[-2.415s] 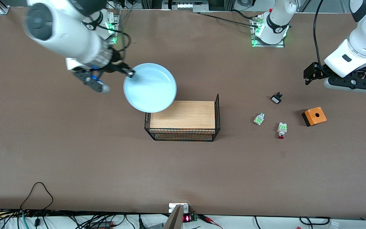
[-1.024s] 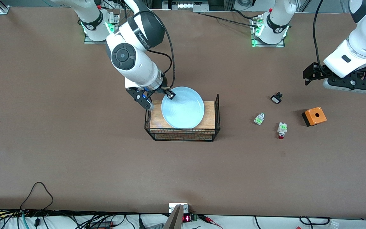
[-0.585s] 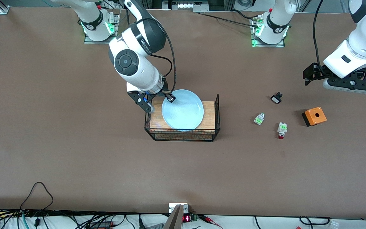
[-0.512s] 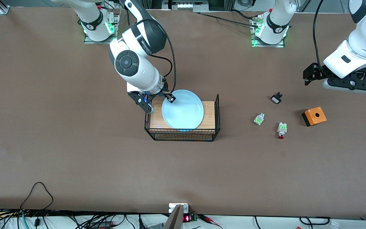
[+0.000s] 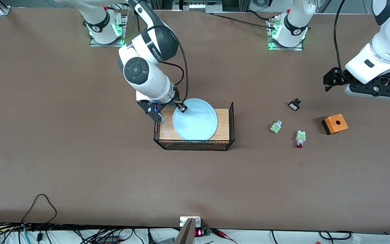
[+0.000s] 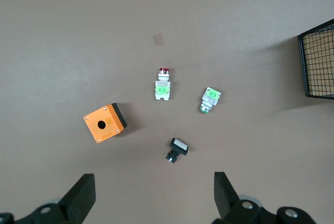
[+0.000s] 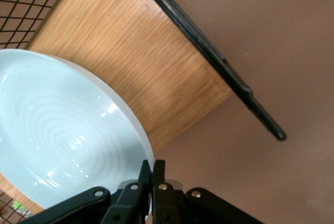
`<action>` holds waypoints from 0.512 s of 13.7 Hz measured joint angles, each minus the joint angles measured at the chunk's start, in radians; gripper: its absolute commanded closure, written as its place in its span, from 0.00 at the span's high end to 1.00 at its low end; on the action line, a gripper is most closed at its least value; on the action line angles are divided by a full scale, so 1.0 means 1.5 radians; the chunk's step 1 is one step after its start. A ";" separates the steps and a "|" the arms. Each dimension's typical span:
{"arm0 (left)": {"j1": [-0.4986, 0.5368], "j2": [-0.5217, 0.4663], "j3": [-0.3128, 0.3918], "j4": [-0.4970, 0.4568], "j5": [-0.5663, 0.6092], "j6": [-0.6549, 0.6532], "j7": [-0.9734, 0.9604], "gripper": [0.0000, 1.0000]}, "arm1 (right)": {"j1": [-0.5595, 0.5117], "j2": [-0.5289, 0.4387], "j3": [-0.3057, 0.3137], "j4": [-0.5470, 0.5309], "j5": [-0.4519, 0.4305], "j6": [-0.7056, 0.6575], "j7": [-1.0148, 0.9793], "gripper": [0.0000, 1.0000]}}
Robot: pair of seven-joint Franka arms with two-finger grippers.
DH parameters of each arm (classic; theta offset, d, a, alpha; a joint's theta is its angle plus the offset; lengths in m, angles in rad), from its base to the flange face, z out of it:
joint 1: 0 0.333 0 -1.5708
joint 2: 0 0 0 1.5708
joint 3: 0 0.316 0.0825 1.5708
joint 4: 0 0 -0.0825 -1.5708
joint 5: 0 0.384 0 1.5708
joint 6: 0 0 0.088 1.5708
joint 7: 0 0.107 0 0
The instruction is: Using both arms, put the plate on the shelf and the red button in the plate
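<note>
While the right gripper [image 5: 180,107] pinches the plate's [image 5: 195,119] rim over the wire basket [image 5: 231,117], the left gripper [image 6: 151,198] waits spread above the red button [image 6: 162,85].

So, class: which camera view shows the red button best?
The left wrist view: the red button is large there, with red cap and green clips clear. The front view shows it small. The right wrist view does not show it.
</note>
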 measured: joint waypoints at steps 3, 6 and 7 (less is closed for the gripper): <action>0.001 0.002 0.001 0.000 0.000 -0.002 0.000 1.00 | -0.001 0.002 -0.006 0.000 -0.007 0.013 -0.008 1.00; 0.001 0.002 0.001 0.000 0.000 -0.010 0.000 1.00 | 0.002 -0.001 -0.006 0.006 -0.021 0.003 -0.030 1.00; 0.001 0.002 0.001 0.000 0.000 -0.010 0.000 1.00 | 0.004 -0.007 -0.006 0.010 -0.024 -0.011 -0.032 1.00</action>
